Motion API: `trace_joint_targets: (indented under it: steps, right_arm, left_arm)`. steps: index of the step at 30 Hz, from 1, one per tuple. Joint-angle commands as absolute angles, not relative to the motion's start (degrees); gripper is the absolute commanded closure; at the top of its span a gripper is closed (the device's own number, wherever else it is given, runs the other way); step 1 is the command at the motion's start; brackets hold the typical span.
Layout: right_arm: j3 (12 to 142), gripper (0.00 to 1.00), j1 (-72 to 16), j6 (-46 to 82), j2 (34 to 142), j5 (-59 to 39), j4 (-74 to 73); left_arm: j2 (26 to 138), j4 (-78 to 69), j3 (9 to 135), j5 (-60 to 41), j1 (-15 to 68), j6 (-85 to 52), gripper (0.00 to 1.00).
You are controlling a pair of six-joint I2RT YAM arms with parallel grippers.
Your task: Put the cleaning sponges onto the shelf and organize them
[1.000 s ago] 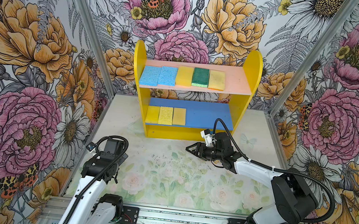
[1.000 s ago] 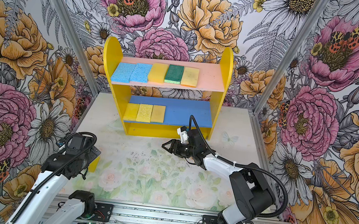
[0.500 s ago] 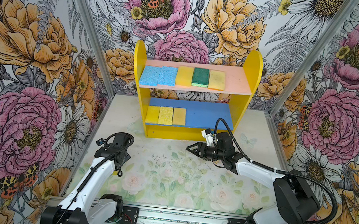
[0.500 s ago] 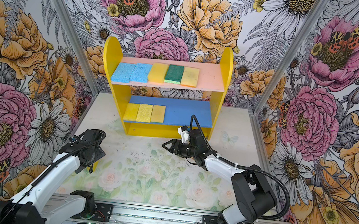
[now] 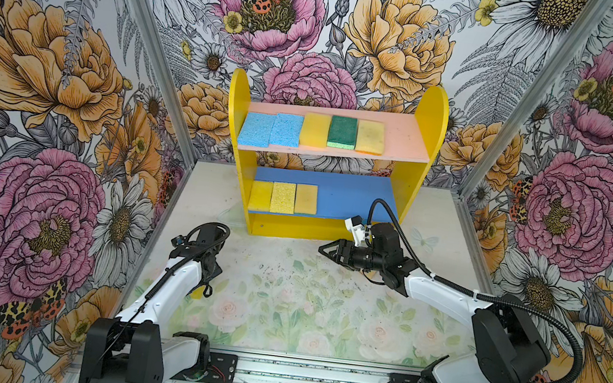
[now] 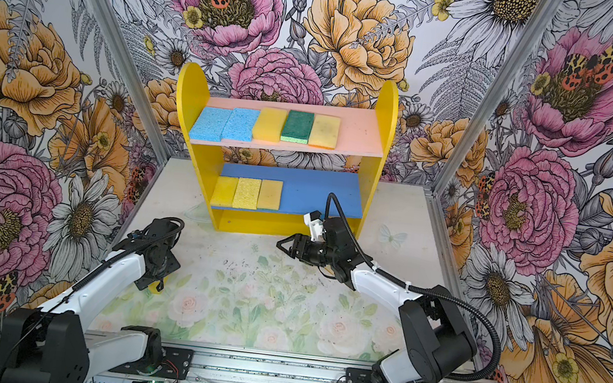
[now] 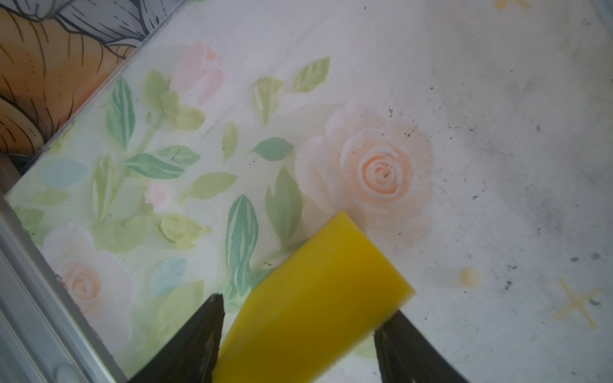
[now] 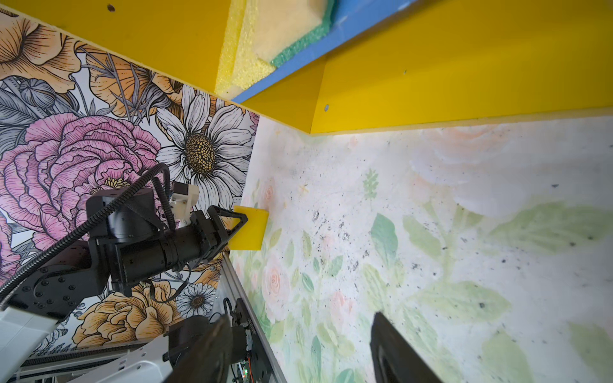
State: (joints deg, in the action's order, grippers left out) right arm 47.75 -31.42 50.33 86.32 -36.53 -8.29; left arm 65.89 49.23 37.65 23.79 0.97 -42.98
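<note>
The shelf [image 5: 239,112] stands at the back of the table. Its pink upper board carries two blue sponges [image 5: 256,130], a yellow one [image 5: 315,130], a green one [image 5: 342,131] and a tan one [image 5: 371,137]. Three yellow sponges [image 5: 283,197] lie at the left of the blue lower board. My left gripper [image 7: 298,315] is closing on a yellow sponge [image 7: 318,285], tilted just above the table near its left edge; a corner of this sponge also shows in a top view [image 6: 156,285]. My right gripper [image 5: 323,249] hangs open and empty in front of the shelf's base.
Floral walls close in the table [image 5: 303,299] on three sides, with a metal post [image 5: 161,63] in the back left corner. A metal rail [image 5: 314,376] with both arm bases runs along the front. The left wall edge [image 7: 49,142] lies close to my left gripper.
My left arm reached forward and down over the yellow sponge by the left edge, and its jaws narrowed onto it. The right gripper has hardly moved.
</note>
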Motion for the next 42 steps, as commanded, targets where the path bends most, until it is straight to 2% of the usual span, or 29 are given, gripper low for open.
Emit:
trace_joint_targets:
  steps: [1, 6, 9, 13, 16, 19, 26, 31, 33, 37, 39, 42]
  right_arm:
    - [52.95, 0.33, -31.03, 47.7, 86.85, -36.52, -4.92]
    - [56.69, 0.33, -31.01, 44.78, 84.04, -33.77, 1.29]
    - [56.23, 0.32, -31.01, 44.95, 82.33, -32.54, 1.73]
    - [54.78, 0.32, -31.06, 45.7, 80.85, -31.16, 1.76]
    - [54.0, 0.32, -30.94, 45.71, 80.01, -30.3, 2.17]
    - [53.73, 0.31, -30.96, 45.9, 79.28, -29.89, 2.77]
    - [52.38, 0.31, -31.03, 46.42, 78.11, -28.83, 2.99]
    - [49.95, 0.3, -30.94, 46.37, 74.96, -27.99, 3.49]
    - [48.36, 0.3, -30.94, 46.22, 73.48, -27.35, 3.82]
    - [45.7, 0.29, -30.94, 46.27, 73.12, -27.94, 3.78]
    - [44.95, 0.29, -30.95, 46.02, 73.46, -28.38, 4.0]
    - [44.12, 0.29, -31.03, 45.24, 74.04, -28.14, 5.09]
  left_arm:
    - [65.41, 46.17, 36.49, 20.74, 0.52, -42.18, 0.46]
    - [64.77, 45.38, 36.47, 18.29, 0.67, -42.1, 0.71]
    - [63.54, 43.8, 36.15, 14.91, 0.55, -41.08, 0.75]
    - [62.1, 41.7, 36.04, 5.16, 0.63, -40.43, 0.81]
    - [59.96, 38.7, 35.52, -2.87, 2.06, -42.59, 0.82]
    - [57.79, 34.51, 35.16, -8.2, 7.74, -46.2, 0.8]
    - [63.68, 22.44, 39.07, -8.19, 28.6, -53.91, 0.78]
    - [71.05, 9.05, 39.69, -11.42, 34.88, -58.38, 0.77]
    - [74.58, 3.73, 39.11, -14.36, 35.38, -59.56, 0.72]
    - [80.63, 3.46, 40.63, -15.69, 35.6, -57.45, 0.52]
    - [81.88, 5.08, 40.6, -14.81, 35.46, -57.13, 0.37]
    - [82.7, 7.55, 40.3, -13.69, 35.09, -56.13, 0.29]
